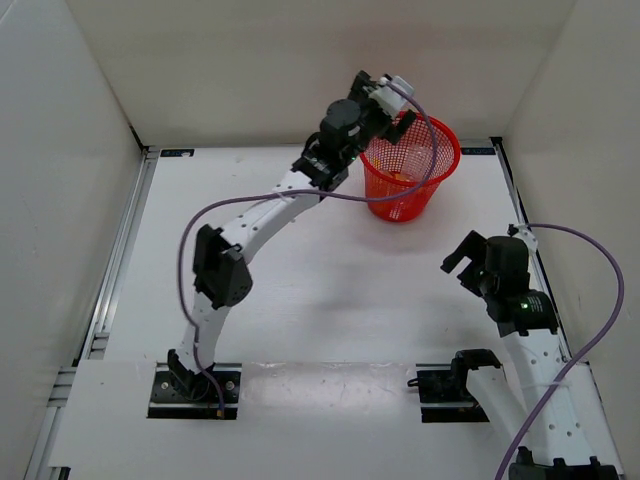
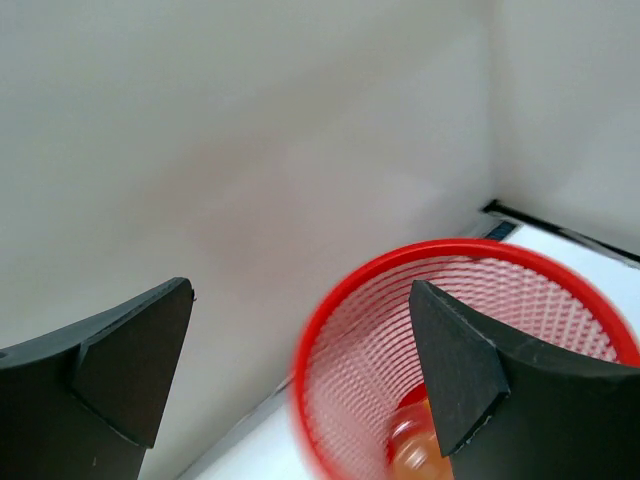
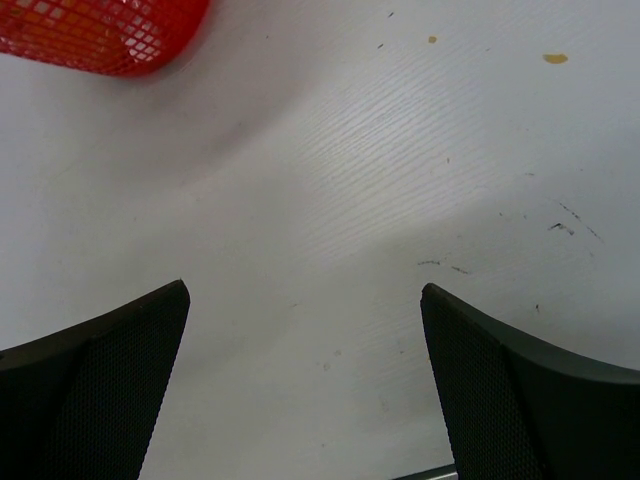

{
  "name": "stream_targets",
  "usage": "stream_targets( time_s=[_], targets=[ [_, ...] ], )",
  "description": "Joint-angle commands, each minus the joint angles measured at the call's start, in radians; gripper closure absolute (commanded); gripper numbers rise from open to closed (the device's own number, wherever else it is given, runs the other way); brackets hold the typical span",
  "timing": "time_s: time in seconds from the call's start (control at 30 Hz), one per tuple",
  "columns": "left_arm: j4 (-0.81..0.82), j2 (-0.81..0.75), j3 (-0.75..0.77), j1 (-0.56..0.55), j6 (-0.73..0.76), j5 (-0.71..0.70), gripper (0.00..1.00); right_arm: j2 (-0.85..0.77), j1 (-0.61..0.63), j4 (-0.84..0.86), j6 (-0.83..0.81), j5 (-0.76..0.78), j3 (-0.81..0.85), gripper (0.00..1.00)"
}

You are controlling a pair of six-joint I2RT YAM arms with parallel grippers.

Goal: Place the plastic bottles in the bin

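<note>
Left gripper (image 2: 300, 335) is positioned over the rim of the bin (image 1: 437, 133), jaws spread wide, nothing gripped. An orange bottle (image 2: 412, 452), blurred, is seen at the bin's bottom. Right gripper (image 3: 305, 330) is poised over the table (image 3: 330, 180), released, empty.

A white table (image 1: 330, 290) with a faint wood grain sits inside a plain white enclosure: a back wall (image 1: 250, 60), a left wall (image 1: 60, 200) and a right wall (image 1: 590, 120), all matte and bare. An aluminium rail (image 1: 122, 255) runs along the table's left edge, and a dark strip (image 1: 510, 185) follows its right edge. The light is soft and even, with weak shadows. Seen close from the right wrist, the tabletop carries small yellowish spots (image 3: 555, 58) and a few dark scuffs (image 3: 565, 225).
</note>
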Motion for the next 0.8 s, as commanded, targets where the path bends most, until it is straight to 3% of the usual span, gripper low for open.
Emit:
stream_targets(
  time_s=[0.0,0.1,0.13,0.2,0.33,0.47,0.5,0.53,0.6,0.73,0.77],
  targets=[
    [-0.159,-0.285,-0.109,0.096,-0.026,-0.22,0.0,0.034,0.002,-0.002,-0.056,-0.071,0.022,0.0],
    [-0.212,-0.547,-0.597,0.228,0.057,-0.284,0.0,0.016,0.002,-0.002,-0.056,-0.07,-0.006,0.0],
    [-0.233,-0.684,-0.694,0.263,0.084,-0.284,0.0,-0.013,0.002,0.01,-0.056,-0.07,-0.015,0.0],
    [-0.299,-0.812,-0.946,0.348,0.171,-0.319,0.0,-0.076,0.002,0.052,-0.056,-0.059,-0.055,0.0],
    [-0.455,-1.098,-1.263,0.466,0.244,-0.368,0.0,-0.188,0.002,0.165,-0.043,-0.05,-0.145,0.0],
    [-0.788,-1.364,-1.4,0.57,0.188,-0.243,0.0,-0.242,0.002,0.246,0.068,0.025,-0.228,0.0],
    [-0.965,-1.391,-1.4,0.583,0.166,-0.185,0.0,-0.251,0.002,0.256,0.091,0.042,-0.239,0.0],
    [-1.05,-1.409,-1.4,0.594,0.14,-0.075,0.0,-0.251,0.002,0.256,0.115,0.042,-0.248,0.0],
    [-1.182,-1.452,-1.419,0.594,0.065,0.001,0.0,-0.225,0.002,0.256,0.115,0.041,-0.248,0.0],
    [-1.14,-1.502,-1.504,0.606,-0.101,-0.13,0.0,-0.159,0.002,0.247,0.115,0.015,-0.213,0.0],
    [-1.085,-1.514,-1.52,0.658,-0.112,-0.155,0.0,-0.144,0.002,0.247,0.126,0.001,-0.204,0.0]
  ],
)
